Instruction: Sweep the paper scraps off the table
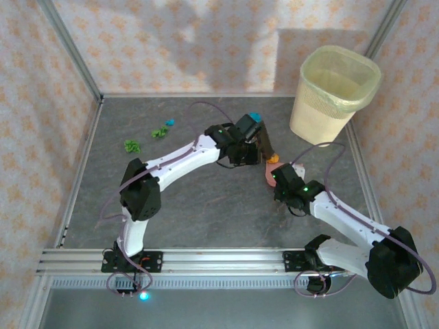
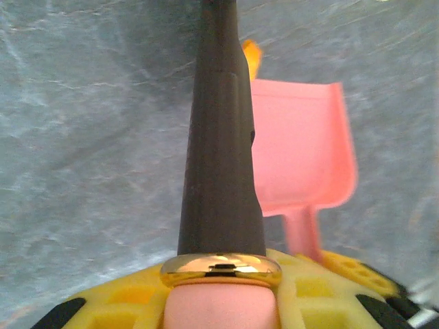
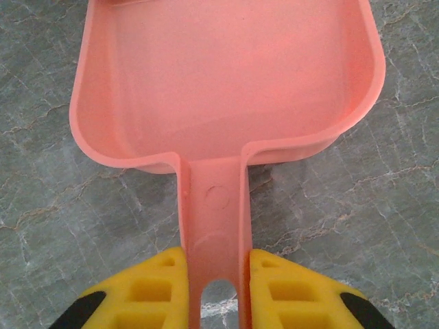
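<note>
Paper scraps [image 1: 132, 145] nr brush [image 2: 219, 137], dustpan [image 3: 226, 82], bin [image 1: 321, 118]

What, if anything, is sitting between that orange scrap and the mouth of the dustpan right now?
Nothing visible. The orange scrap appears to lie just past the open edge of the pink dustpan. The brush held in the left gripper stands beside the scrap, not across that path.

Orange scrap [image 2: 252, 56] half hidden behind brush [image 2: 219, 151]; dustpan [image 3: 226, 89] front cut off at top, rt wrist view.
</note>
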Controlling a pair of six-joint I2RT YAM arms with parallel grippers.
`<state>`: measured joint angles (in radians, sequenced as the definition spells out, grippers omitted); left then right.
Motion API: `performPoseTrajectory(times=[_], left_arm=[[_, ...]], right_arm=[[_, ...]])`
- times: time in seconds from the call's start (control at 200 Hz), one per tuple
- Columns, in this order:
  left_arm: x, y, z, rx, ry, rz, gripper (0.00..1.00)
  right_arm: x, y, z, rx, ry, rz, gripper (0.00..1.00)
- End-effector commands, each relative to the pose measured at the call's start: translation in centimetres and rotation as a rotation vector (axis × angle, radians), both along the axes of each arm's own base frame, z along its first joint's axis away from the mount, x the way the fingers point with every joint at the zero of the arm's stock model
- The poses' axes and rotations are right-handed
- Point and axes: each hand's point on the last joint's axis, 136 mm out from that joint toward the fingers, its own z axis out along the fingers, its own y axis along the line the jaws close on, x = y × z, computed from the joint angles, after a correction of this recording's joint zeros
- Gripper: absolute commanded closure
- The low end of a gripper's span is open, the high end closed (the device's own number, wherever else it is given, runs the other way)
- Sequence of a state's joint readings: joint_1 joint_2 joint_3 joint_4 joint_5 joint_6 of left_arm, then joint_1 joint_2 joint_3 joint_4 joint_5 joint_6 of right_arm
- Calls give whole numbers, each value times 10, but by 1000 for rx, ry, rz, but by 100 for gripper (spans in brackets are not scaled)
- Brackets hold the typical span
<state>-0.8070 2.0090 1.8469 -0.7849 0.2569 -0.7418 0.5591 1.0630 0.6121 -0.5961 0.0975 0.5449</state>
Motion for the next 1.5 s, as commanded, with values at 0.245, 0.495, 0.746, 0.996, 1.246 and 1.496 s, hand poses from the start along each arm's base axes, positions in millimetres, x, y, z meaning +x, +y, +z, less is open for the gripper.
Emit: performPoseTrajectory(times=[0.245, 0.495, 0.746, 0.996, 1.246, 1.496], left_arm=[[-22, -8, 1, 158, -74, -182, 100], [-46, -17, 15, 194, -134, -284, 100], [-26, 4, 53, 302, -305, -202, 100], [3, -23, 65, 296, -398, -206, 100], [12, -55, 48, 260, -369, -259, 100], [12, -61, 30, 269, -348, -276, 100]], right_arm=[[4, -2, 3, 2, -15, -3, 100], [6, -3, 3, -2, -22, -11, 100], [8, -3, -3, 1, -16, -24, 100], [9, -6, -9, 8, -35, -65, 100], [6, -15, -14, -21, -30, -90, 100], [4, -19, -17, -21, -35, -97, 100]])
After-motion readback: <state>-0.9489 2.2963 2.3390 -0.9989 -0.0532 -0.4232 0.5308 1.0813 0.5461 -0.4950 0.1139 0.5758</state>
